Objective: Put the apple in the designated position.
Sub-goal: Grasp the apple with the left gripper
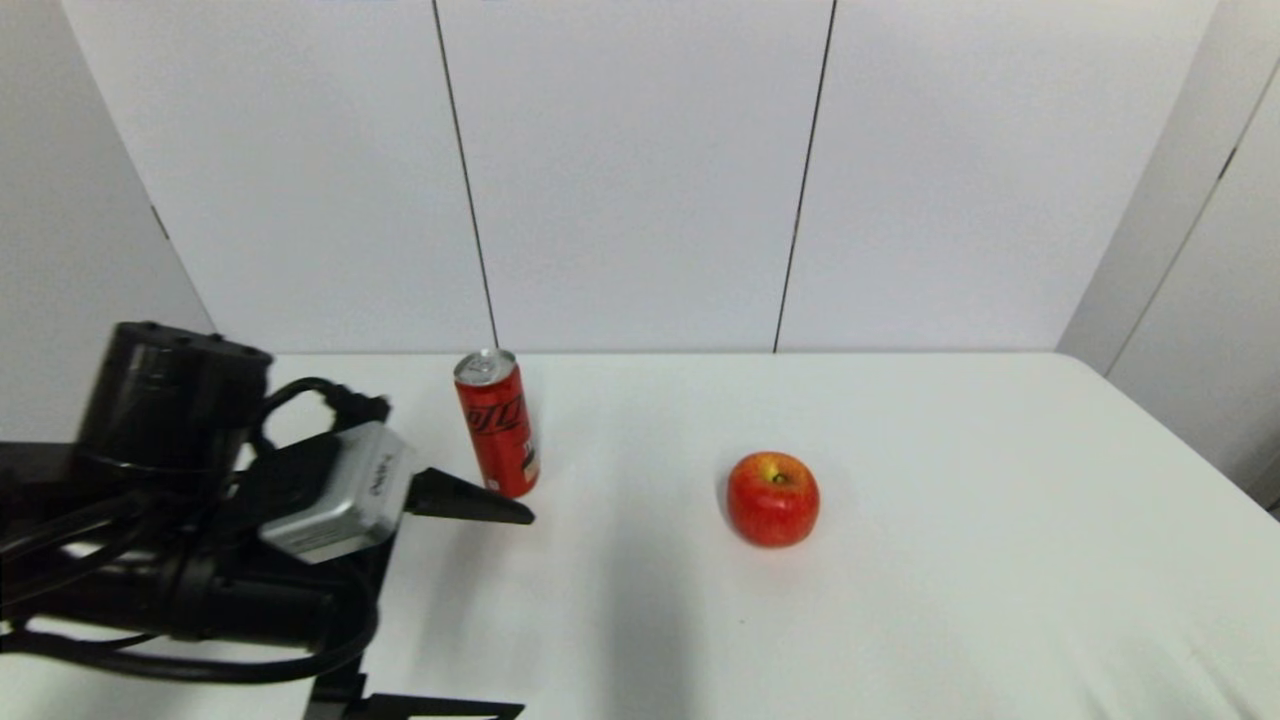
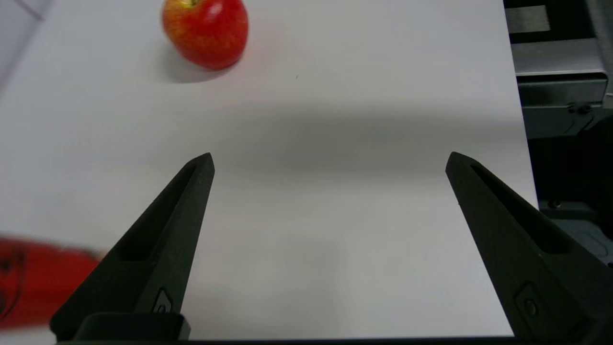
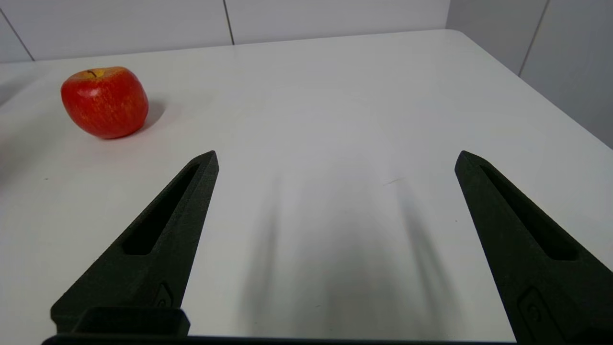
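Observation:
The red apple with a yellowish stem dimple stands on the white table, right of centre. My left gripper hovers at the table's left, open and holding nothing, well to the left of the apple. In the left wrist view the apple lies far beyond the spread fingers of the left gripper. My right gripper is open and empty too, and the apple sits off to one side ahead of it. The right arm does not show in the head view.
A tall red drink can stands upright at the back left, just behind the left gripper's upper finger; it shows as a red blur beside that finger. White wall panels close off the table's far edge.

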